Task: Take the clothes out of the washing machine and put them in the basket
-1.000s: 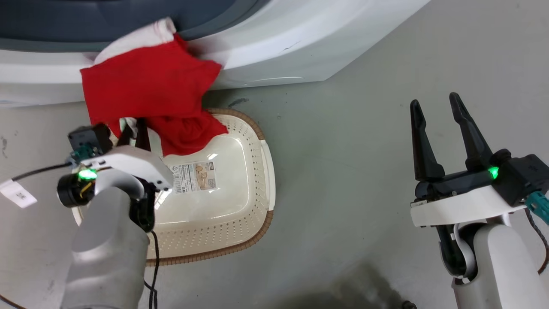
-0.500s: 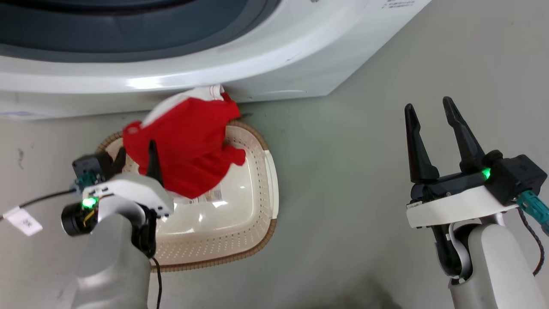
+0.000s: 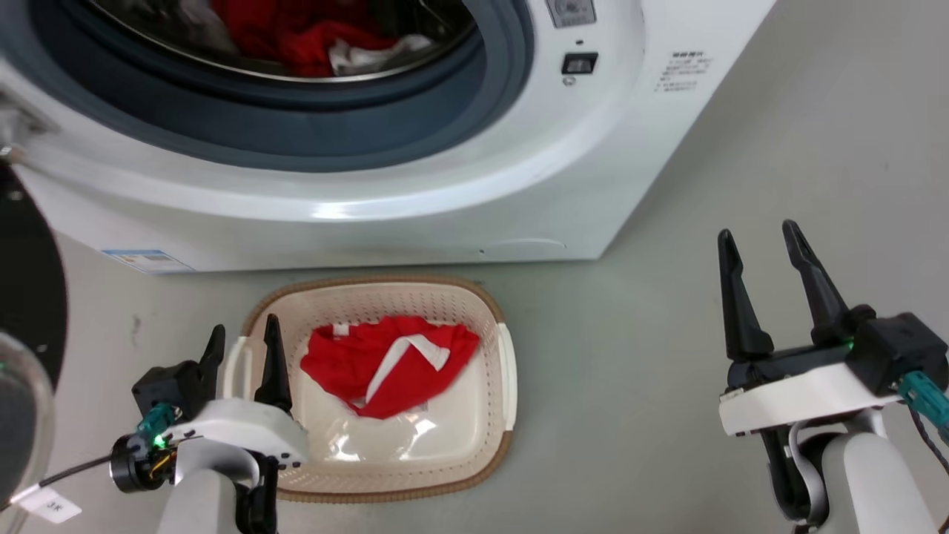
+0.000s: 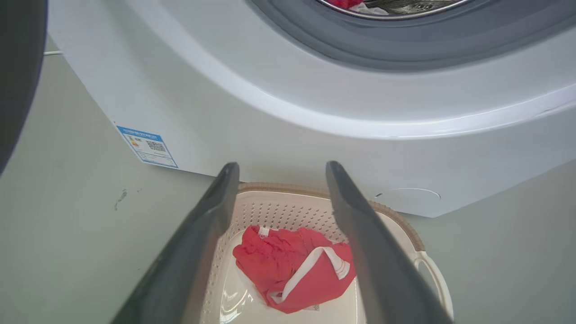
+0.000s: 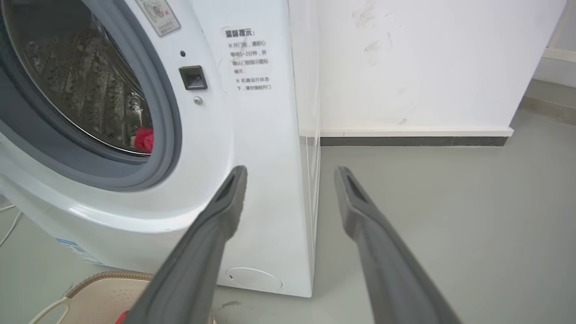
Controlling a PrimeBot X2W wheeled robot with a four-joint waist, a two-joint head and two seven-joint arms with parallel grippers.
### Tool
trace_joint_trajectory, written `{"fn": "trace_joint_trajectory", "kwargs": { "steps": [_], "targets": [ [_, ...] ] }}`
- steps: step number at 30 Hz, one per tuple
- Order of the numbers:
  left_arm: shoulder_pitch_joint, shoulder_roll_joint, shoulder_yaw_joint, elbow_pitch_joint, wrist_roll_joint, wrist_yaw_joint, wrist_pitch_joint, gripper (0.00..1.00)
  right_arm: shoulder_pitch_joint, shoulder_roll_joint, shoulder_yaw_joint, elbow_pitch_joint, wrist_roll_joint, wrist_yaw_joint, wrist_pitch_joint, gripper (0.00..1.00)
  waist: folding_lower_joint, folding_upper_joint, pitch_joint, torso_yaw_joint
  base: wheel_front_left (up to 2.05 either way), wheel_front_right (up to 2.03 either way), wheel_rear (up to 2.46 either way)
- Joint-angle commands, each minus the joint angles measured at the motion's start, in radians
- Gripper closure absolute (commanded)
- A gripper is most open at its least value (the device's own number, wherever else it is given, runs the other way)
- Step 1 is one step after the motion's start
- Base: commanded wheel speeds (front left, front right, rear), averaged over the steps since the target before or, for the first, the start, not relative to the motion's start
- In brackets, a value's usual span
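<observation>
Clothes: one red garment (image 3: pixel 385 363) lies in basket (image 3: pixel 415 302), lower centre. More red fabric (image 3: pixel 296 33) sits in the drum of the washing machine (image 3: pixel 445 200), top of frame. Left gripper (image 3: pixel 245 325) lower left, by basket's left rim, jaws apart, empty. Right gripper (image 3: pixel 756 231) lower right over grey floor (image 3: pixel 630 334), jaws apart, empty. Dark door (image 3: pixel 26 274) at left edge.
</observation>
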Motion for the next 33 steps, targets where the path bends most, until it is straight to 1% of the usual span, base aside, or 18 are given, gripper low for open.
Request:
{"fn": "trace_joint_trajectory", "kwargs": {
  "steps": [1,4,10,13,18,20,21,25,33],
  "targets": [
    [0.032,-0.002,-0.011,-0.042,0.003,0.000,-0.003,0.00,0.022,0.001,-0.006,-0.011,-0.008,0.000,0.012,0.00,0.0000,-0.0001,-0.059,0.039,0.00,0.00,0.00],
    [0.070,-0.004,-0.052,-0.114,-0.014,0.008,-0.003,0.00,0.046,0.001,-0.013,-0.025,-0.012,0.000,0.027,0.00,0.0000,-0.0001,-0.092,0.053,0.00,0.00,0.00],
    [0.126,-0.003,-0.121,-0.250,-0.009,0.051,-0.002,0.00,0.087,0.001,-0.020,-0.047,-0.013,0.000,0.051,0.00,0.0000,-0.0001,-0.152,0.067,0.00,0.00,0.00],
    [0.138,-0.003,-0.140,-0.306,0.010,0.067,-0.002,0.00,0.101,0.001,-0.025,-0.057,-0.013,0.000,0.058,0.00,0.0000,-0.0001,-0.174,0.069,0.00,0.00,0.00],
    [0.129,-0.003,-0.162,-0.356,0.063,0.074,-0.003,0.00,0.115,0.001,-0.039,-0.084,-0.012,0.000,0.072,0.00,0.0000,-0.0001,-0.192,0.074,0.00,0.00,0.00],
    [0.119,-0.003,-0.165,-0.360,0.071,0.074,-0.002,0.00,0.119,0.001,-0.041,-0.089,-0.012,0.000,0.073,0.00,0.0000,-0.0001,-0.193,0.075,0.00,0.00,0.00],
    [0.083,0.003,-0.170,-0.363,0.091,0.068,-0.003,0.00,0.128,0.001,-0.047,-0.105,-0.014,0.000,0.082,0.00,0.0000,-0.0001,-0.195,0.078,0.00,0.00,0.00],
    [0.014,0.013,-0.183,-0.343,0.109,0.057,-0.003,0.00,0.131,0.001,-0.052,-0.125,-0.020,0.000,0.091,0.00,0.0000,-0.0001,-0.192,0.079,0.00,0.00,0.00],
    [-0.187,0.025,-0.207,-0.225,0.122,0.037,-0.002,0.00,0.114,0.001,-0.058,-0.172,-0.021,0.000,0.096,0.00,0.0000,-0.0001,-0.144,0.080,0.00,0.00,0.00]
  ]
}}
